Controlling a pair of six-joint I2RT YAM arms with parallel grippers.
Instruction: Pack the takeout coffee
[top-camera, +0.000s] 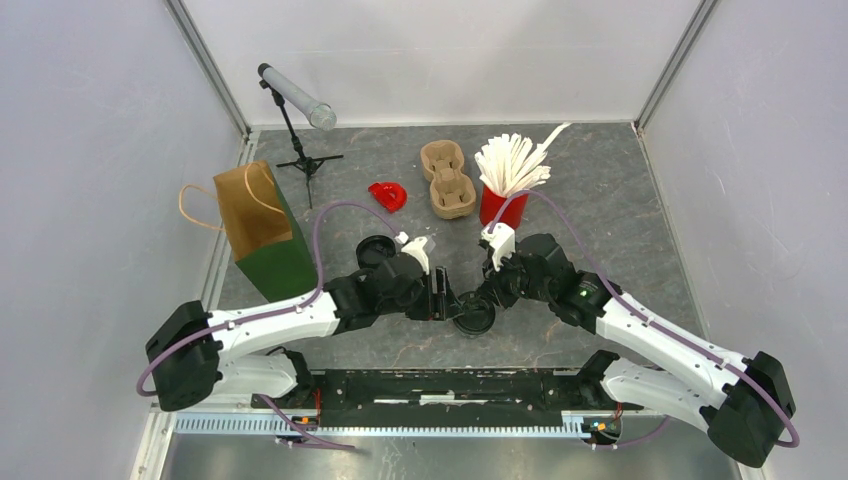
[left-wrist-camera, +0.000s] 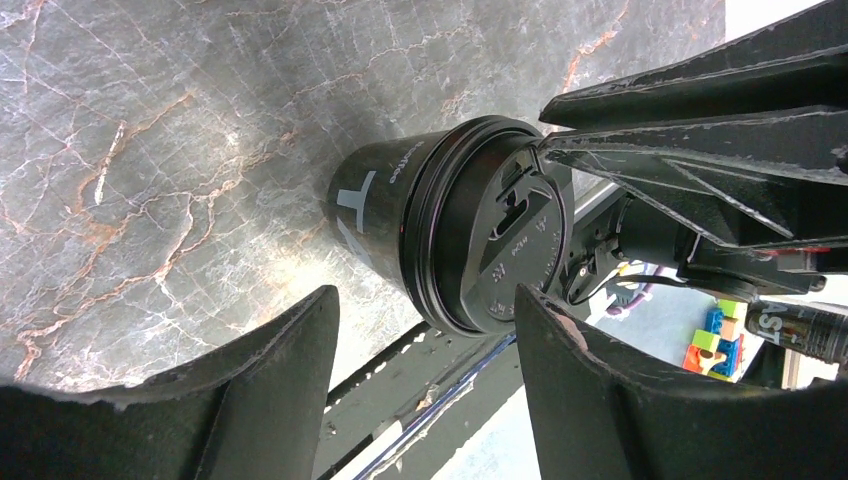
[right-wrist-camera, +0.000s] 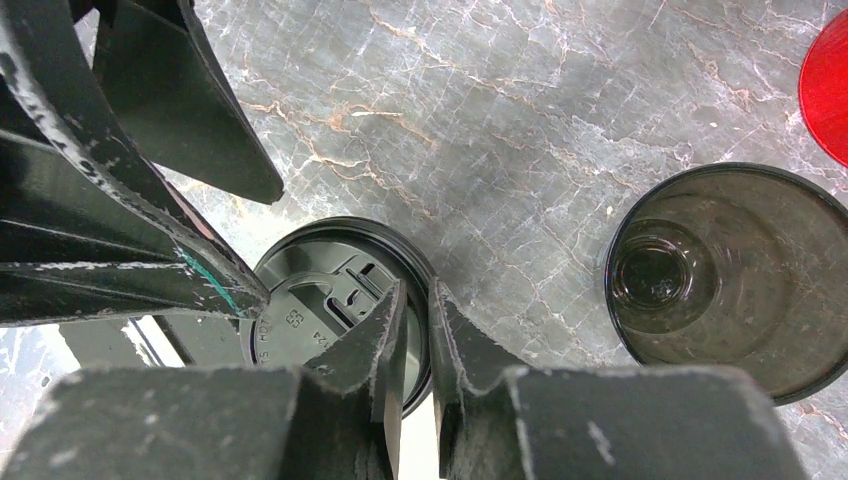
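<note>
On the table (top-camera: 640, 200), the right end effector (right-wrist-camera: 418, 300) pinches the lidded cup (right-wrist-camera: 320, 305), the left end effector (left-wrist-camera: 425, 305) open beside it.

The worktop (left-wrist-camera: 150, 150) looks like polished grey marble with rusty veins (smooth, faint sheen). The coffee cup (left-wrist-camera: 370, 215) and its lid (left-wrist-camera: 500, 240) are glossy black plastic, paper bag (top-camera: 250, 205) matt brown kraft, cup carrier (top-camera: 447, 178) rough moulded pulp

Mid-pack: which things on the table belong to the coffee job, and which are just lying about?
For the job: lidded cup, open cup, cup carrier, paper bag, probably the stirrers in the red cup.
Lying about: tube on tripod, small red piece.
</note>
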